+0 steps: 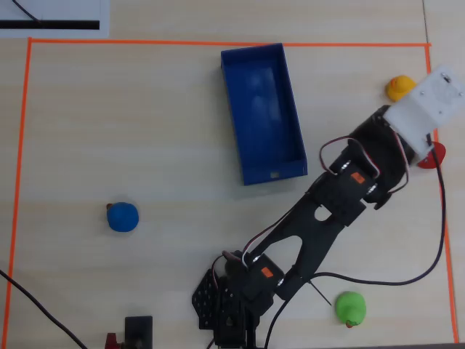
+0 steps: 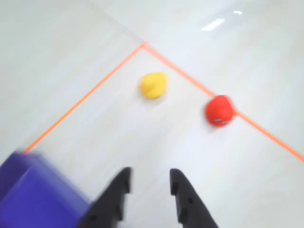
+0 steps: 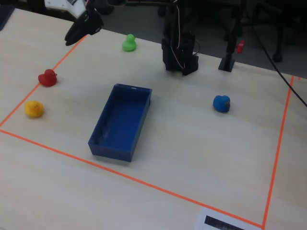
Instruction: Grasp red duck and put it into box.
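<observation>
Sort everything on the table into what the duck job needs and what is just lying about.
Needed:
red duck
blue box
end effector, open, empty

Lying about:
yellow duck
green duck
blue duck

No text, label, brand or number can be read anywhere.
</observation>
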Motion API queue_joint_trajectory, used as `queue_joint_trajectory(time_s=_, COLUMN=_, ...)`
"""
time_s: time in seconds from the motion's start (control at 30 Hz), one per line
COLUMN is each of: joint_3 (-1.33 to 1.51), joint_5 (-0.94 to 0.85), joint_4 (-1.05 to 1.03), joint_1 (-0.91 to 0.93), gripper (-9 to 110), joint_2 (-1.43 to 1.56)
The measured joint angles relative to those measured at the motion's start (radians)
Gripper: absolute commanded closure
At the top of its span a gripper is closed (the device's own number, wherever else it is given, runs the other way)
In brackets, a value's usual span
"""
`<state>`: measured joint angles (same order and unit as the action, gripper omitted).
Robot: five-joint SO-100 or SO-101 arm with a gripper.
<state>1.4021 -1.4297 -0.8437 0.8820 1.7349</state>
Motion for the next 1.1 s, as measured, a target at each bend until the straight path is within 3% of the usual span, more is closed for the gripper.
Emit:
queue_joint_trajectory(time_s=0.17, joint_3=-0.170, joint_5=0.000, joint_4=0.063, joint_1=0.067, gripper=77, joint_2=-0.204)
queue_joint_trajectory(time_s=0.3, joint_3=-0.193, joint_5=0.021, joint_4=0.282, joint_1=0.097, gripper=74, joint_2=-0.336)
queue_joint_trajectory(time_s=0.5, joint_3=-0.057, joint_5=0.025, joint_4=0.675, joint_1=0.127, gripper=72, joint_2=-0.413)
queue_joint_trajectory(time_s=0.8, joint_3=0.158, joint_5=-0.032, joint_4=1.028, joint_1=0.147, gripper=70, joint_2=-0.476)
queue_joint_trajectory(time_s=1.1, joint_3=0.270, joint_5=-0.146, joint_4=1.166, joint_1=0.199, gripper=69, joint_2=-0.560)
